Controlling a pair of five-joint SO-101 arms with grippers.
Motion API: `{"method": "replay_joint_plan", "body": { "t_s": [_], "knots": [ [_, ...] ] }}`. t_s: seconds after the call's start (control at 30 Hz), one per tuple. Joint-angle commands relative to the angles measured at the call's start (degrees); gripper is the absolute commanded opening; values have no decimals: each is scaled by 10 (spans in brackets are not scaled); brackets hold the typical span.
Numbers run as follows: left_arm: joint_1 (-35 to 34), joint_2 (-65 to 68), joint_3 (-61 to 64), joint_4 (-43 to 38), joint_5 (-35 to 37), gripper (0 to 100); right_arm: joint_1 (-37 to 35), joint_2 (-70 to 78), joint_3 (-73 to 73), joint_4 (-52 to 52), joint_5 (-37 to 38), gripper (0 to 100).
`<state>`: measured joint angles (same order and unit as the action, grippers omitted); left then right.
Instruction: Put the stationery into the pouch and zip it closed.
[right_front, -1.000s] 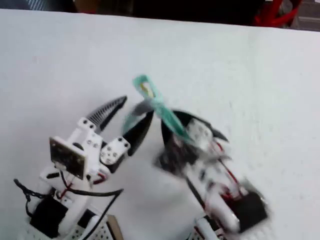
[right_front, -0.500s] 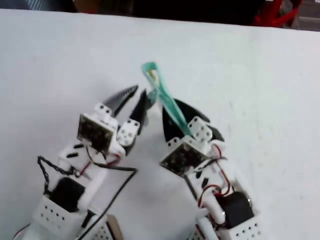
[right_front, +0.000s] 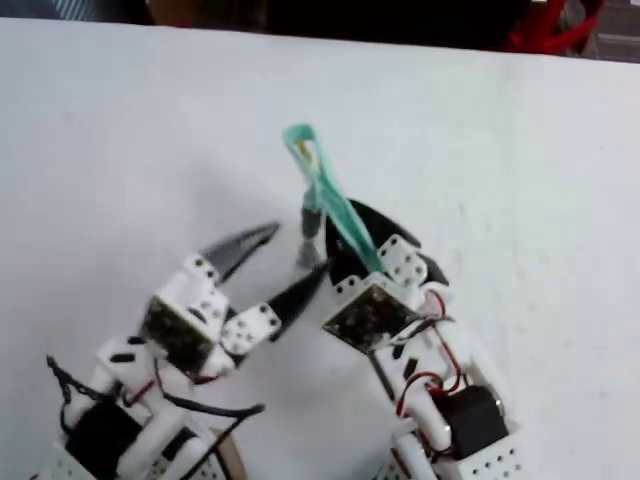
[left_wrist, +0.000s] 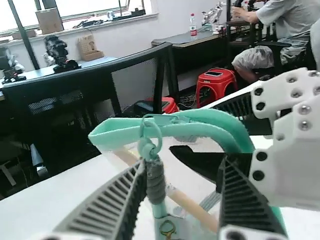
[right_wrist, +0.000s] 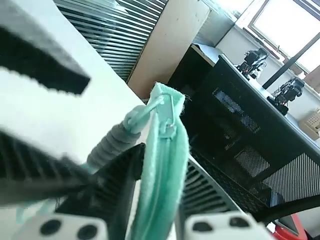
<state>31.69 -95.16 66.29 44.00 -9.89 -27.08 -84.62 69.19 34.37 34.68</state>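
The right end effector (right_front: 362, 240) clamps the slim mint-green fabric pouch (right_front: 318, 175) upright over the white tabletop (right_front: 520, 150). The left end effector (right_front: 297, 250) gapes beside the dangling grey zipper pull (left_wrist: 154, 181). If it closes off-target, I reckon it misses the pull, and a hard tug could wrench the pouch free.

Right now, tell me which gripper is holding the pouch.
The right gripper: it is shut on the teal pouch, while the left gripper stands open.
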Motion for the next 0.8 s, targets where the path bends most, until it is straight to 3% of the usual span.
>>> {"method": "replay_joint_plan", "body": {
  "t_s": [0.0,0.1,0.23,0.7,0.77],
  "knots": [
    [25,54,17,-92,-23,207,7,-1,1,15,-9,19],
    [5,114,11,-143,-20,200,8,-1,1,19,-10,19],
    [-29,165,-11,-149,-19,199,11,-1,1,19,-6,19],
    [-38,171,32,-177,-18,199,7,-1,1,20,-11,19],
    [-58,169,25,-183,18,199,10,-1,1,20,-11,19]
  ]
}}
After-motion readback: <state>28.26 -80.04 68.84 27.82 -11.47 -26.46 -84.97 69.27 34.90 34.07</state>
